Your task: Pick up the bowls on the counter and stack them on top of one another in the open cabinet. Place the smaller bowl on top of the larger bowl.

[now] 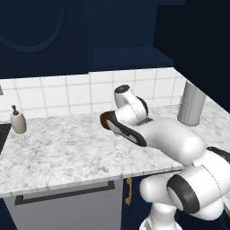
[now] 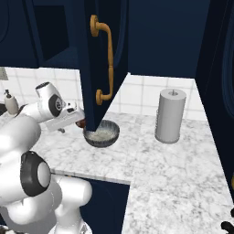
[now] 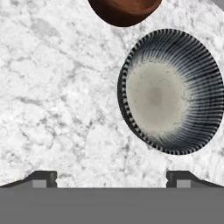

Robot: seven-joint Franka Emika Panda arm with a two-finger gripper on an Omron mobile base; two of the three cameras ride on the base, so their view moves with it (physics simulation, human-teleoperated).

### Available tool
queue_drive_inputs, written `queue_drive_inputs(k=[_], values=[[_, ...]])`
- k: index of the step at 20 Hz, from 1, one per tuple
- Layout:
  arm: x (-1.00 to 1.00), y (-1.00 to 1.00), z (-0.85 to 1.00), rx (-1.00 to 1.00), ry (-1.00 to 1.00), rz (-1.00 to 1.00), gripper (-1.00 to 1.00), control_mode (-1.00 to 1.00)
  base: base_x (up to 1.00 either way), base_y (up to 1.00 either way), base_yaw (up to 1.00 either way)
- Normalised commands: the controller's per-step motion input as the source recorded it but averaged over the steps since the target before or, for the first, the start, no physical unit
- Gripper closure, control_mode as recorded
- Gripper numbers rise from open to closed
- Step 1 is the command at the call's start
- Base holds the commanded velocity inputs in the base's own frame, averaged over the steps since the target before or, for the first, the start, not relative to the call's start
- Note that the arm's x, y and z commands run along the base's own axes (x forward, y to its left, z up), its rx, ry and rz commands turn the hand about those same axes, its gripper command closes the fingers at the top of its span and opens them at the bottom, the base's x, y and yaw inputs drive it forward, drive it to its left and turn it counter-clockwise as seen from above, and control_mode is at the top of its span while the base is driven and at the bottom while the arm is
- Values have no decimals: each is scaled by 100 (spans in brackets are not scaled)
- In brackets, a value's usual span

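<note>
While the gripper [image 3: 112,178] hung wide open and empty above the counter [image 3: 57,109], the larger bowl [image 3: 170,92] sat on the marble near its right fingertip [image 3: 178,178], with the smaller bowl [image 3: 124,11] just beyond, apart.

Both base cameras sit behind the arm, one at its left and one at its right, looking forward and down on the same white marble-look table [image 1: 67,143]. The hand camera looks straight down, close above the wide dark grey bowl [image 3: 170,92].
</note>
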Motion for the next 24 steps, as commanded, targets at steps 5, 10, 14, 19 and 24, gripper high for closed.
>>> queue_drive_inputs(k=[5,10,14,19,24], values=[[94,44,-40,-14,0,2,-100,-100,0,0,0],[87,14,-28,-6,0,7,-100,-100,0,0,0],[84,19,-29,-8,0,9,-100,-100,0,0,0],[82,34,-55,-13,7,9,-100,-100,0,0,0],[63,16,-17,-7,10,6,-100,-100,0,0,0]])
